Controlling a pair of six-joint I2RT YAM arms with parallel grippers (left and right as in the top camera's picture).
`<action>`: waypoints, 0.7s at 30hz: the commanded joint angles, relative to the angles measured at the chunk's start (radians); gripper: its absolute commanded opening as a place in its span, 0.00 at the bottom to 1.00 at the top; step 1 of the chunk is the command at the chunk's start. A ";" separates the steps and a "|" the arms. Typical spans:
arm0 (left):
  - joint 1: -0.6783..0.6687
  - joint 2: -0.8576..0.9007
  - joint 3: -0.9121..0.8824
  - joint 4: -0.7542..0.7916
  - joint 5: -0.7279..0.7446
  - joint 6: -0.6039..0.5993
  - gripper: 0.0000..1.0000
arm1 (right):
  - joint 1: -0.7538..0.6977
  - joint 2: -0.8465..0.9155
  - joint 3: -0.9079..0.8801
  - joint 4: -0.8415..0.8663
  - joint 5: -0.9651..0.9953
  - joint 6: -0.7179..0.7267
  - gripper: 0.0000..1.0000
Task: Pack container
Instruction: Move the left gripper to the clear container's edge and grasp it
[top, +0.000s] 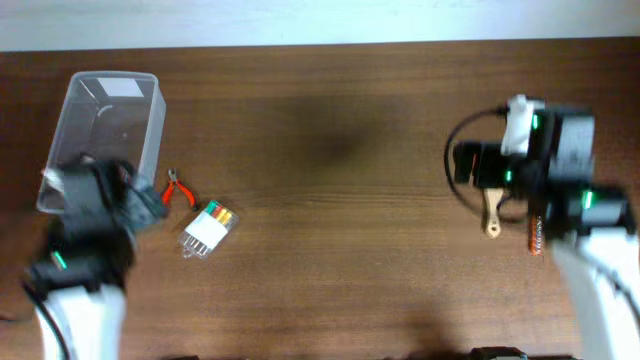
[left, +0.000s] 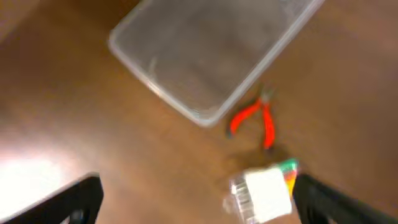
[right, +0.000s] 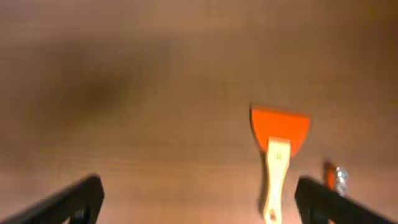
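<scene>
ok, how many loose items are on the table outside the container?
4. Red pliers and a small clear pack beside the container; orange-bladed scraper and a small orange-and-black object by the right arm. Others may be hidden.

On my brown wooden desk (top: 340, 230), the clear container (top: 105, 130) sits far left, with red-handled pliers (top: 178, 192) and a small clear case (top: 207, 230) beside it. An orange-bladed scraper (right: 278, 149) lies at the right.
</scene>
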 joint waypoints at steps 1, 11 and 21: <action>0.091 0.144 0.190 -0.123 0.153 -0.026 0.99 | -0.002 0.151 0.216 -0.135 0.014 -0.048 0.99; 0.267 0.348 0.280 -0.156 0.312 -0.111 0.99 | -0.002 0.339 0.409 -0.315 0.019 -0.074 0.99; 0.390 0.572 0.280 -0.137 0.310 -0.468 0.99 | -0.002 0.341 0.409 -0.314 0.032 -0.084 0.99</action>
